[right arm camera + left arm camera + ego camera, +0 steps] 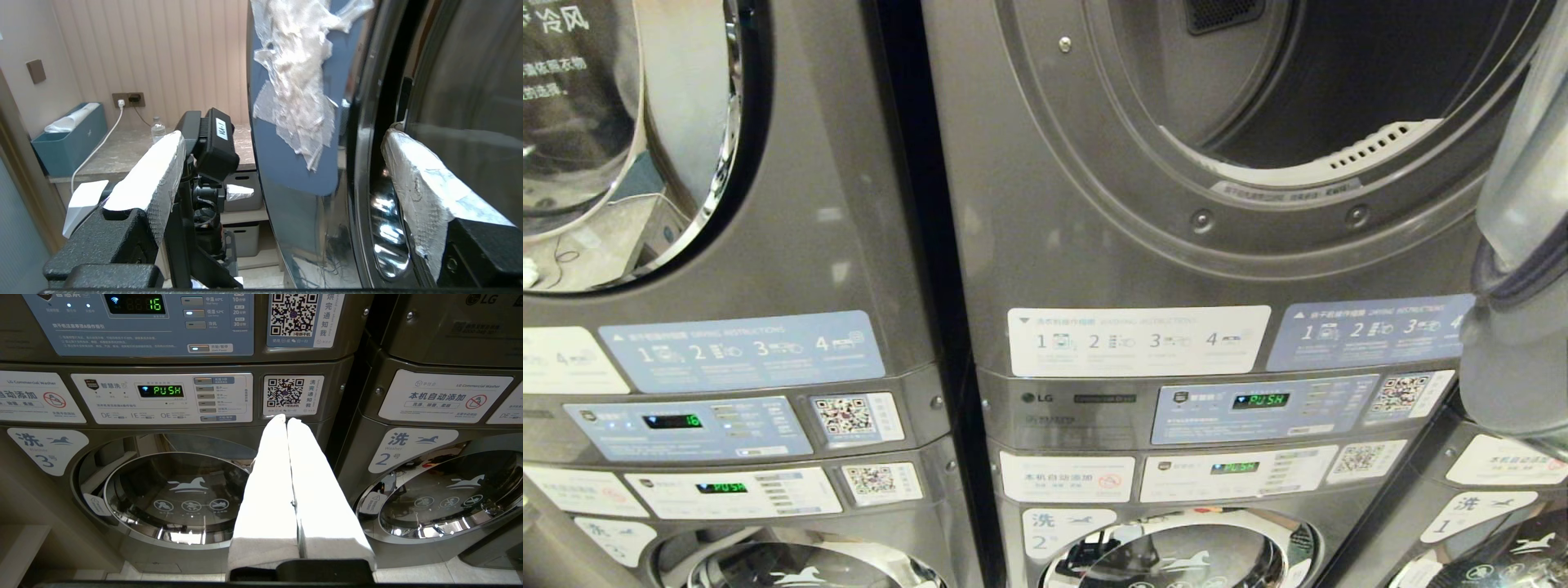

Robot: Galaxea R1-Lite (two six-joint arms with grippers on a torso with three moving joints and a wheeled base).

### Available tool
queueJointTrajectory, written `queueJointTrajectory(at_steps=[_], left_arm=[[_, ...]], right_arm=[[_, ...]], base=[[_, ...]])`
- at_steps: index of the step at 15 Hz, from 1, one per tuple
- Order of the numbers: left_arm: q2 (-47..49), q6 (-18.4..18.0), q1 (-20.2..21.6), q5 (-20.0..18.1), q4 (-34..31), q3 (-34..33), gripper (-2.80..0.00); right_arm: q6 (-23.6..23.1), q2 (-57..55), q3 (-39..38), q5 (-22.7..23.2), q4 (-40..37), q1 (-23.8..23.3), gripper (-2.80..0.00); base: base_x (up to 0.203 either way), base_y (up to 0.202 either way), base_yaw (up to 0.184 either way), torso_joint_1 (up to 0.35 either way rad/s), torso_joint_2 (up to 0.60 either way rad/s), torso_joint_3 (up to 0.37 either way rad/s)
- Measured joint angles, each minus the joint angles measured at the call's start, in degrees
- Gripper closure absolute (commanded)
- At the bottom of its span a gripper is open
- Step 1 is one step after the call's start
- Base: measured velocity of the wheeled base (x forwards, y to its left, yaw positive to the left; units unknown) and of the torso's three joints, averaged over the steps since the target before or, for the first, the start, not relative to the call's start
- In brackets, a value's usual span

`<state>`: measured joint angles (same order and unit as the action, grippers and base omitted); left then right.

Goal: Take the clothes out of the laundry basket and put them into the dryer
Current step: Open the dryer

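Observation:
The dryer [1094, 204] stands before me with its round mouth open and the dark drum [1339, 82] showing no clothes. My plastic-wrapped right arm hangs at the right edge of the head view. In the right wrist view my right gripper [284, 136] is open wide, with the door's edge [302, 163] between the white padded fingers [155, 171] and nothing held. My left gripper [286, 418] is shut and empty, parked low in front of the washer marked 3 [175, 494]. The clothes and the laundry basket are out of view.
A second dryer [768, 204] stands to the left, washers [1176, 555] sit below both. Beside the door is my left arm with its wrist camera. Behind it are a counter with a teal box [69, 139] and a bottle [158, 128], and grey bins [241, 196].

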<state>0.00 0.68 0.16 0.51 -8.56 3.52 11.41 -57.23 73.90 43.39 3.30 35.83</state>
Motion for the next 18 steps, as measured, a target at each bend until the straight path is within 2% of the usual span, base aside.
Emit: queueJointTrajectory(at_steps=[3, 6, 10, 13, 16, 17, 18], left_arm=[[0.0, 0.0, 0.0, 0.0, 0.0, 0.0, 0.00], [0.0, 0.0, 0.0, 0.0, 0.0, 0.0, 0.00], [0.0, 0.0, 0.0, 0.0, 0.0, 0.0, 0.00], [0.0, 0.0, 0.0, 0.0, 0.0, 0.0, 0.00], [0.0, 0.0, 0.0, 0.0, 0.0, 0.0, 0.00], [0.0, 0.0, 0.0, 0.0, 0.0, 0.0, 0.00], [0.0, 0.0, 0.0, 0.0, 0.0, 0.0, 0.00]], right_arm=[[-0.1, 1.2, -0.2, -0.8, -0.2, 0.0, -2.80], [0.1, 5.0, -1.8, -4.1, -3.1, -0.1, -2.80], [0.2, 14.4, -8.2, -6.8, -9.1, -0.6, -2.80], [0.2, 21.3, -17.7, -16.1, -11.8, -3.8, -2.80], [1.7, 28.1, -30.4, -27.1, -13.1, -12.0, -2.80], [2.9, 30.6, -34.6, -29.5, -13.4, -15.7, 0.00], [4.0, 33.2, -38.3, -30.9, -14.0, -20.0, 0.00]], base=[[0.000, 0.000, 0.000, 0.000, 0.00, 0.000], [0.000, 0.000, 0.000, 0.000, 0.00, 0.000], [0.000, 0.000, 0.000, 0.000, 0.00, 0.000], [0.000, 0.000, 0.000, 0.000, 0.00, 0.000], [0.000, 0.000, 0.000, 0.000, 0.00, 0.000], [0.000, 0.000, 0.000, 0.000, 0.00, 0.000], [0.000, 0.000, 0.000, 0.000, 0.00, 0.000]])
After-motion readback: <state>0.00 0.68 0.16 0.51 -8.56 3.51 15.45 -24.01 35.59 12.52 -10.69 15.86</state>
